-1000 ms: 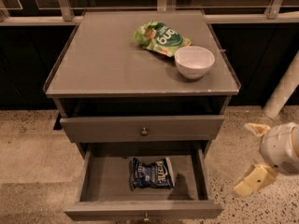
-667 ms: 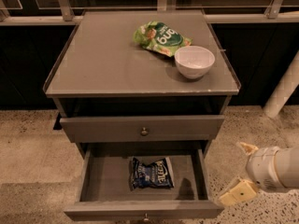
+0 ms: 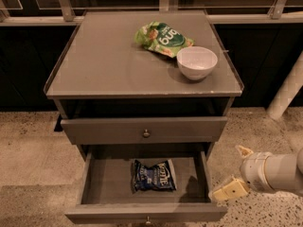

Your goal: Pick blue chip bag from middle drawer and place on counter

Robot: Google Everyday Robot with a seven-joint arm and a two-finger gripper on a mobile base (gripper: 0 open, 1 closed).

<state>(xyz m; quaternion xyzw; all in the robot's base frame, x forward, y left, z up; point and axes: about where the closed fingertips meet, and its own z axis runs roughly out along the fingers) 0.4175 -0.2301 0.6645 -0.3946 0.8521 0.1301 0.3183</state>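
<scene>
Speckled floor [image 3: 28,145], and below the counter [image 3: 104,65] we've got the blue chip bag [image 3: 154,175] flat in the open middle drawer [image 3: 102,186], long axis left-right. Gripper [image 3: 236,171] just right of the drawer, fingers spread, empty.

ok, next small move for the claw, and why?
Probably swing the claw left, in over the open drawer, to hover above the blue bag. The claw hangs outside the drawer's right wall, near its front corner, open and empty. The bag lies flat on the drawer floor, nothing on it.
</scene>
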